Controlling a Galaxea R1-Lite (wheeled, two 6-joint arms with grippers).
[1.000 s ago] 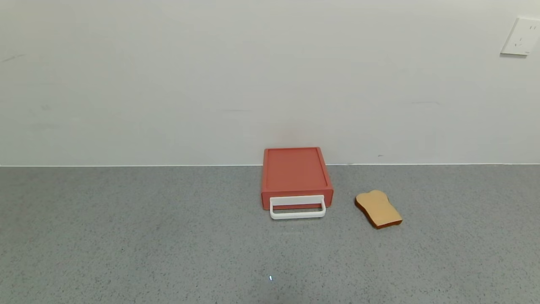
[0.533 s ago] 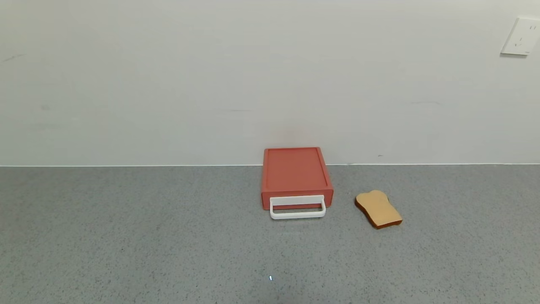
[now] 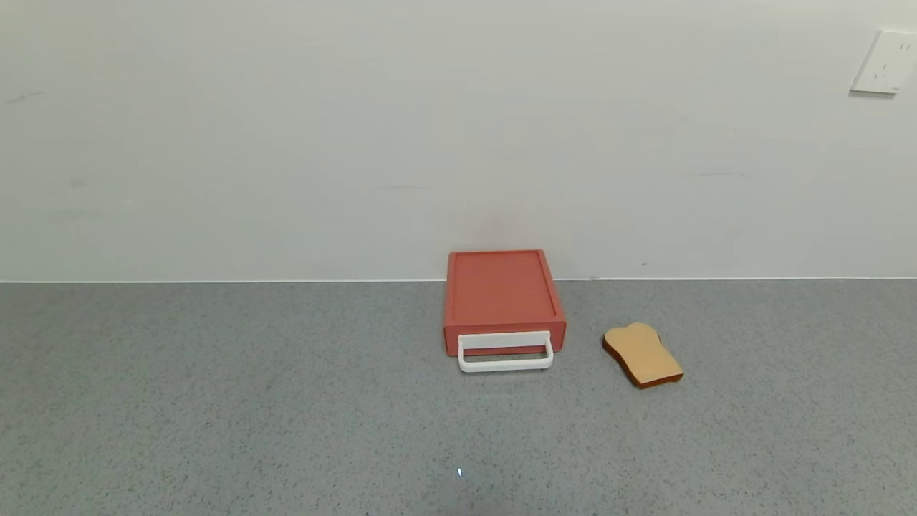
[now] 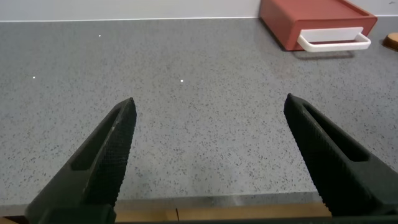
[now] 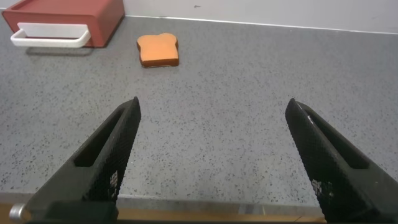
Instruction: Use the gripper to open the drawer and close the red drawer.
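The coral-red drawer [image 3: 501, 294] sits on the grey counter against the back wall, tray pushed in, its white loop handle [image 3: 505, 352] facing me. It also shows in the left wrist view [image 4: 314, 18] and the right wrist view [image 5: 68, 15]. Neither gripper shows in the head view. My left gripper [image 4: 210, 106] is open and empty, low over the counter's near edge, far from the drawer. My right gripper [image 5: 212, 107] is open and empty over the near edge too.
A tan toast slice [image 3: 642, 355] lies on the counter right of the drawer, also in the right wrist view [image 5: 158, 50]. A white wall socket [image 3: 884, 61] is at the upper right. The grey counter [image 3: 251, 401] runs wide on both sides.
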